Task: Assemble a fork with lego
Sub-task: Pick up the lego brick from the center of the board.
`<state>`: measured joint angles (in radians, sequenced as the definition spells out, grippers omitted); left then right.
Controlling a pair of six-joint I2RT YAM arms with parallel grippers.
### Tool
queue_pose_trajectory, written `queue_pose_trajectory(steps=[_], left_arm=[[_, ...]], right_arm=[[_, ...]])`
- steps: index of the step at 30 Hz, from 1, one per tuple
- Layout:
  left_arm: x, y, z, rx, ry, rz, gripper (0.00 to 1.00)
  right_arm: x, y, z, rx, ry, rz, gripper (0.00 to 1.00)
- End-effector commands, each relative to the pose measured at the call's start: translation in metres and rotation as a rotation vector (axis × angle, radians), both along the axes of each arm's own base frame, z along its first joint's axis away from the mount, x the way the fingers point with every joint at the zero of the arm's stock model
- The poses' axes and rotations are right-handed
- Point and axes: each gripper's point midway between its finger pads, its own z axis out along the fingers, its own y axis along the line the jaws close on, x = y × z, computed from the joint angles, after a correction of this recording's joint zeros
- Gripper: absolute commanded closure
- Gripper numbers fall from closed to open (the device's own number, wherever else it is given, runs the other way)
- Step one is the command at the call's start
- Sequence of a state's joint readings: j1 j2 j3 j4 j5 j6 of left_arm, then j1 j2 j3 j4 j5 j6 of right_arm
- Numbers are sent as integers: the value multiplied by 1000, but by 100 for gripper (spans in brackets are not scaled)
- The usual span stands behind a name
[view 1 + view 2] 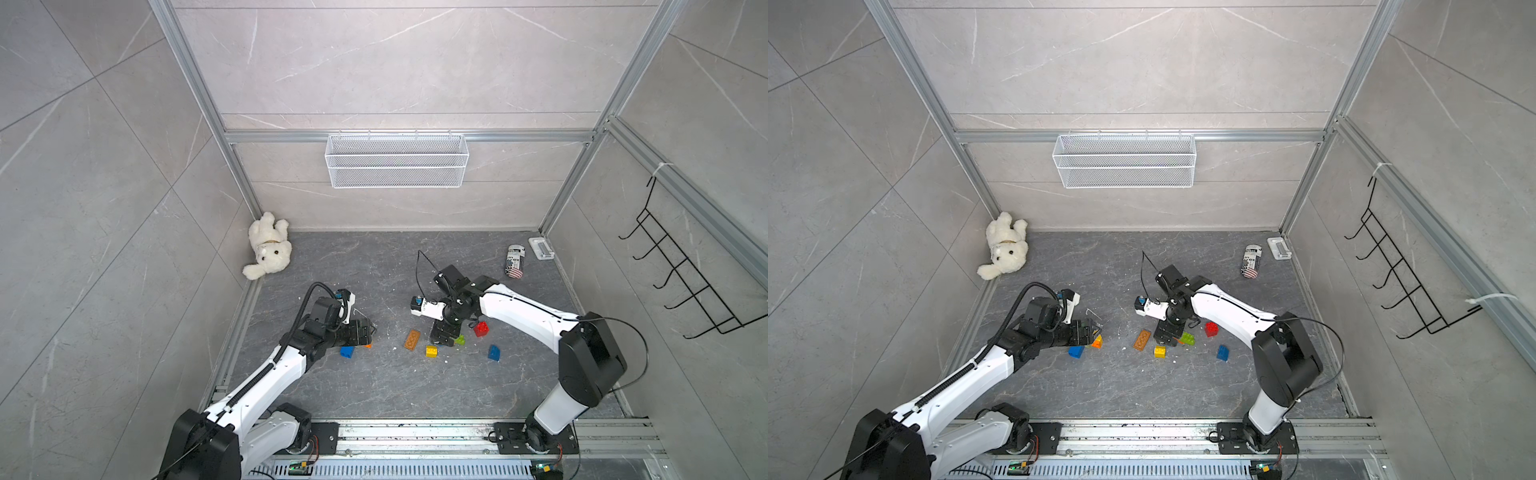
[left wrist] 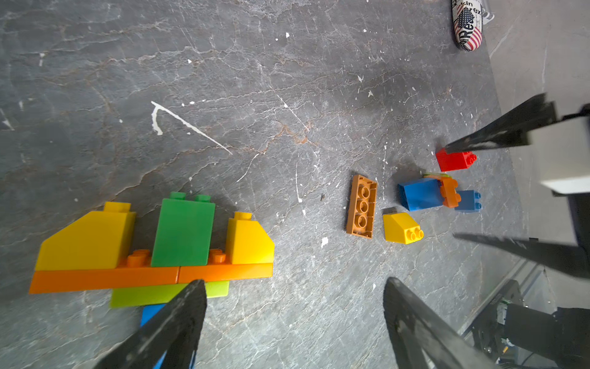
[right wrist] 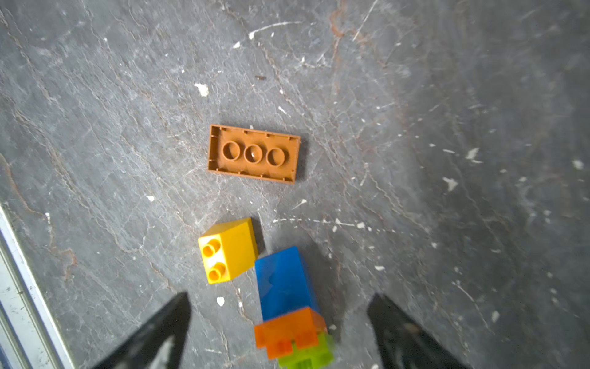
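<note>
I'm hovering right fingers, spread, around the handle piece lying on the table; left fingers, spread too, are hanging over the three-pronged head. Next I'm expecting to go to the brown plate with the left.

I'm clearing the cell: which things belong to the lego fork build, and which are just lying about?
Job: half-built fork piece, blue-orange-lime stack, brown plate, yellow sloped brick, red brick, loose blue brick.
Lying about: white plush bear, flag-print can, wire basket, black hook rack.
</note>
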<state>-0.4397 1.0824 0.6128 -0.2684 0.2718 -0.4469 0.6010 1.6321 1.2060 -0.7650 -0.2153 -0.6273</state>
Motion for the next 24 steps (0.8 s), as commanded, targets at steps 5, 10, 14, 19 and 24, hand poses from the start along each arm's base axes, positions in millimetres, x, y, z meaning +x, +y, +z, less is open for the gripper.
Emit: queue_pose_trajectory(steps=[5, 10, 14, 19, 24], left_arm=[[6, -48, 1, 54, 32, -119, 15], [14, -81, -7, 117, 79, -180, 15], [17, -103, -20, 158, 128, -211, 17], [15, -120, -45, 240, 188, -233, 18], [20, -130, -64, 280, 229, -200, 20]], right_arm=[[6, -2, 46, 191, -68, -163, 0], [-2, -4, 64, 335, 35, -322, 0], [-10, -3, 58, 391, 137, -404, 1], [1, -22, 45, 315, 73, -509, 0], [14, -44, 40, 279, -8, -622, 1]])
